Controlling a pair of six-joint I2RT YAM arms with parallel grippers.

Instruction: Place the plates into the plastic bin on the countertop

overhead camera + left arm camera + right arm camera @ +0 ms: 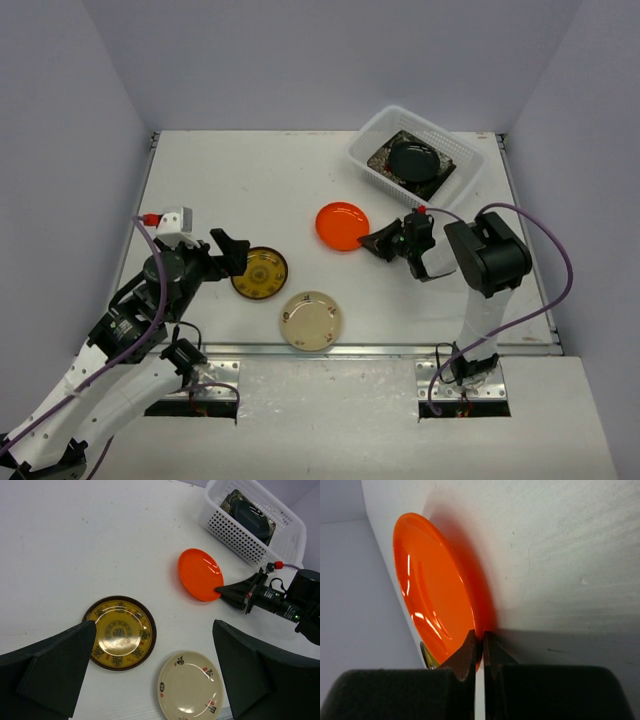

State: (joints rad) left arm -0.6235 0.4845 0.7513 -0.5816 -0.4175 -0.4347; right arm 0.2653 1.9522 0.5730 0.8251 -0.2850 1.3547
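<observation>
The right hand (370, 241), pinching the orange plate's (341, 225) rim on the desk (250, 180), sits just front-left of the plastic bin (372, 132), far nearer it than the spread left hand (234, 253).

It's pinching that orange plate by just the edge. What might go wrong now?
The right gripper grips the orange plate only at its rim, so the plate may slip or swing when lifted. The plastic bin already holds a round black plate; the orange one could land tilted on it.
</observation>
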